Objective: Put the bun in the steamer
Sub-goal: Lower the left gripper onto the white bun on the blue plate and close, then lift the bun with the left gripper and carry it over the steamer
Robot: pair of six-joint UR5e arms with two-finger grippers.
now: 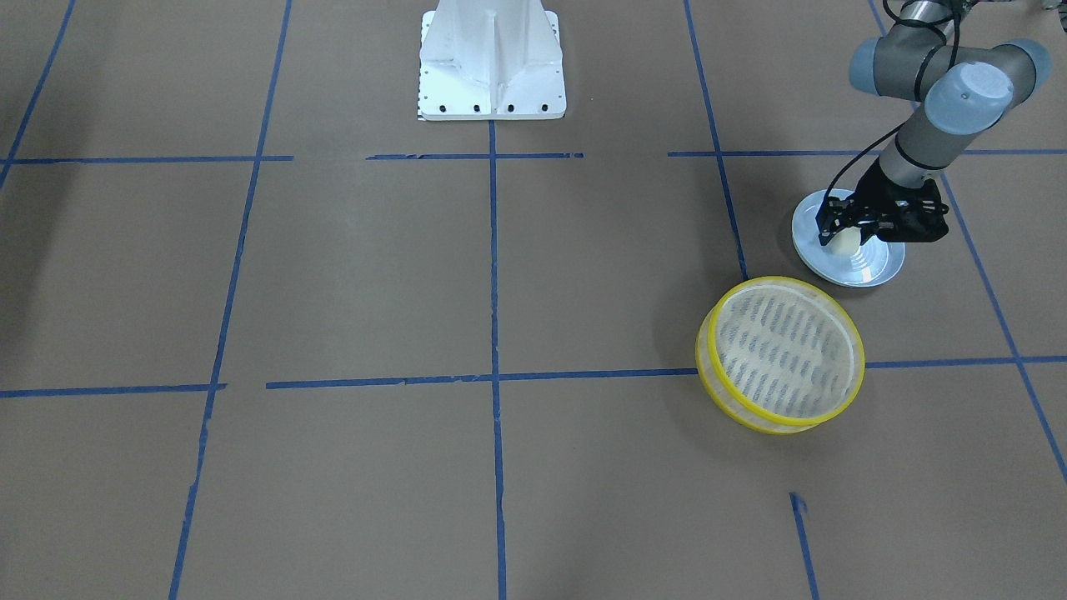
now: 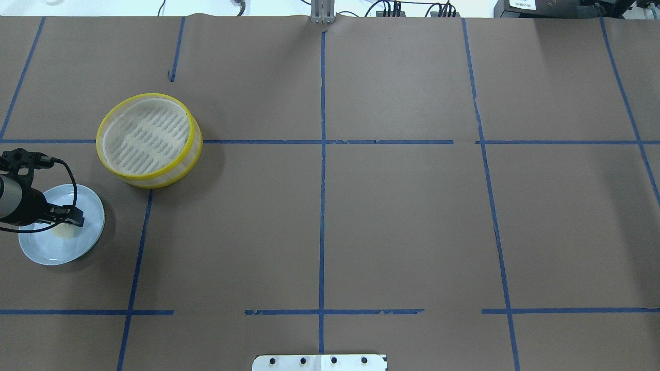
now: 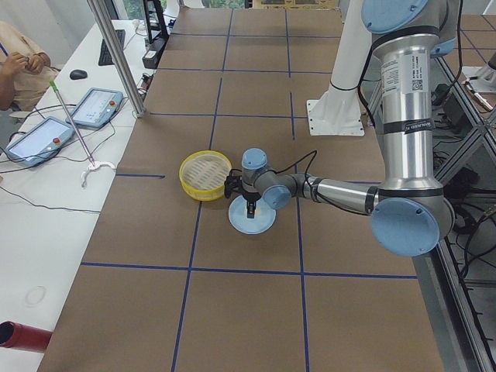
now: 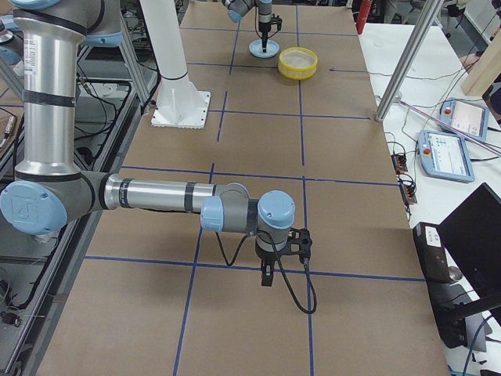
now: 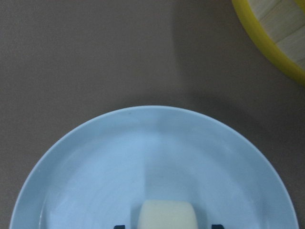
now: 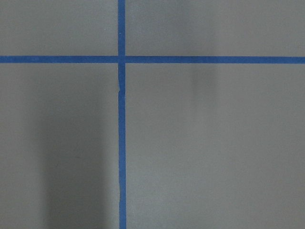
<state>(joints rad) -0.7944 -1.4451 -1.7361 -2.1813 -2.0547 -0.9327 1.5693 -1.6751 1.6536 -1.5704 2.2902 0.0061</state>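
Observation:
The bun [image 1: 845, 242] is a small cream-white lump lying on a light blue plate [image 1: 867, 268]. My left gripper [image 1: 842, 237] is down over the plate, open, with one finger on each side of the bun. The left wrist view shows the bun [image 5: 167, 214] between two black fingertips [image 5: 119, 226], with a small gap on each side. The steamer [image 1: 775, 282], a yellow-rimmed basket with a slotted bottom, stands empty beside the plate. My right gripper [image 4: 268, 278] hangs over bare table far from them, and I cannot tell whether it is open or shut.
The overhead view shows the plate [image 2: 46, 252] near the table's left edge, with the steamer [image 2: 146, 96] just beyond it. The white robot base [image 1: 492, 67] stands at mid-table. Blue tape lines cross the brown table.

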